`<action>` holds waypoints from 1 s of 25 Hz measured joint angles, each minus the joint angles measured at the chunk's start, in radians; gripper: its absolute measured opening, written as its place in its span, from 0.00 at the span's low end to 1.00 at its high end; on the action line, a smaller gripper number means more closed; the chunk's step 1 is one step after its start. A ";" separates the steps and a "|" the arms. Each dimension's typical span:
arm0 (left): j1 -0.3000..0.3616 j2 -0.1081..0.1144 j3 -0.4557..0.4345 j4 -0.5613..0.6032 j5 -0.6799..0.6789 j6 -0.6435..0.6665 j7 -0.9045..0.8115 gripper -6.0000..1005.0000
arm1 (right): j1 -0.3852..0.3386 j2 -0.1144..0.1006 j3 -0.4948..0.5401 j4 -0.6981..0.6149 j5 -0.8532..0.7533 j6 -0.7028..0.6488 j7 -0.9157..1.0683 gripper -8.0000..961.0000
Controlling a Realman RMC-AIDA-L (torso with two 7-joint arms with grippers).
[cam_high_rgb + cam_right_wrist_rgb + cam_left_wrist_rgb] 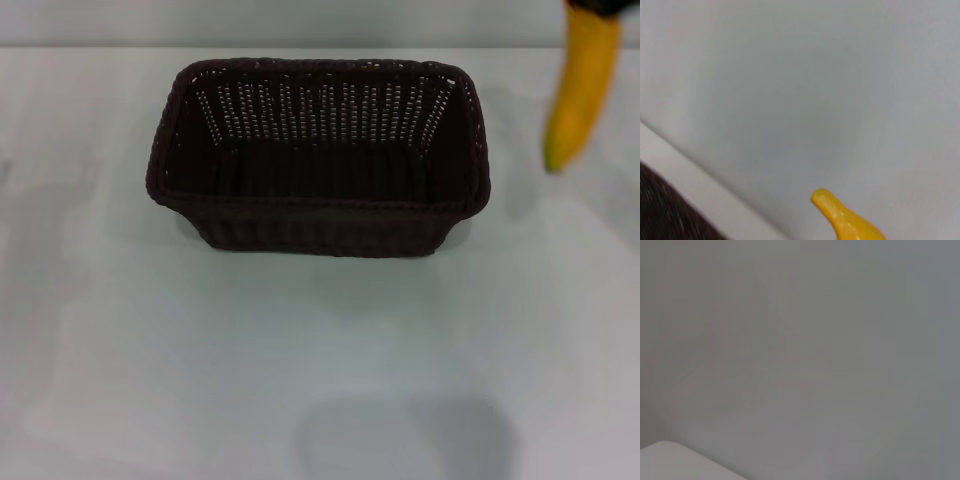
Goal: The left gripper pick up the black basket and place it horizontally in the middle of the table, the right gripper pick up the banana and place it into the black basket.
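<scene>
Your right hand (592,5), barely in view at the top edge, holds the banana (581,88) hanging lengthwise, tip down, right of the black basket (318,155).

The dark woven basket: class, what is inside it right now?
The dark woven rectangular basket holds nothing visible; its dark floor looks bare. Its near wall hides the floor's front strip. The curved yellow banana hangs outside, to its right.
</scene>
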 joint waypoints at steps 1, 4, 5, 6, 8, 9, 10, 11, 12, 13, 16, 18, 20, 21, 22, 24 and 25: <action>-0.001 0.000 0.001 0.000 0.000 0.000 0.000 0.86 | 0.000 0.000 0.000 0.000 0.000 0.000 0.000 0.49; -0.004 0.000 0.004 -0.002 0.000 0.000 0.000 0.86 | 0.125 0.004 -0.036 0.106 0.117 -0.089 -0.160 0.49; -0.004 0.000 0.003 -0.003 0.000 0.000 0.000 0.86 | 0.152 0.004 -0.047 0.152 0.148 -0.115 -0.196 0.49; -0.004 0.000 0.001 -0.005 0.000 0.000 0.000 0.86 | 0.182 0.005 -0.060 0.202 0.182 -0.144 -0.237 0.49; -0.005 -0.001 0.001 -0.010 0.000 -0.002 0.000 0.86 | 0.241 0.005 -0.091 0.314 0.237 -0.215 -0.311 0.49; -0.006 -0.001 0.002 -0.015 0.000 -0.006 0.000 0.86 | 0.268 0.006 -0.107 0.376 0.258 -0.242 -0.343 0.50; -0.007 -0.001 0.003 -0.018 0.000 -0.009 0.000 0.86 | 0.294 0.006 -0.119 0.430 0.279 -0.265 -0.375 0.50; -0.009 -0.001 0.004 -0.019 0.001 -0.012 0.000 0.86 | 0.323 0.009 -0.134 0.495 0.308 -0.286 -0.413 0.50; -0.012 -0.001 0.004 -0.021 0.001 -0.013 0.000 0.86 | 0.341 0.010 -0.142 0.536 0.338 -0.296 -0.436 0.50; -0.016 -0.002 0.005 -0.023 0.001 -0.014 0.000 0.86 | 0.361 0.011 -0.150 0.584 0.375 -0.302 -0.463 0.50; -0.026 -0.002 0.006 -0.035 0.001 -0.015 0.000 0.86 | 0.388 0.012 -0.170 0.684 0.455 -0.299 -0.517 0.50; -0.033 -0.002 0.006 -0.040 0.001 -0.015 0.006 0.86 | 0.388 0.013 -0.189 0.718 0.488 -0.296 -0.553 0.51; -0.037 -0.002 0.002 -0.043 -0.002 -0.015 0.031 0.86 | 0.376 0.014 -0.205 0.725 0.507 -0.298 -0.570 0.51; -0.037 -0.002 0.000 -0.046 -0.011 -0.015 0.047 0.86 | 0.369 0.014 -0.209 0.723 0.514 -0.299 -0.573 0.51; -0.037 -0.002 -0.001 -0.050 -0.020 -0.015 0.064 0.86 | 0.359 0.014 -0.210 0.716 0.520 -0.300 -0.573 0.51; -0.040 -0.001 0.000 -0.069 -0.061 -0.020 0.129 0.86 | 0.337 0.012 -0.202 0.698 0.534 -0.301 -0.574 0.54; -0.041 -0.002 0.002 -0.082 -0.084 -0.028 0.172 0.86 | 0.321 0.011 -0.189 0.686 0.542 -0.301 -0.575 0.56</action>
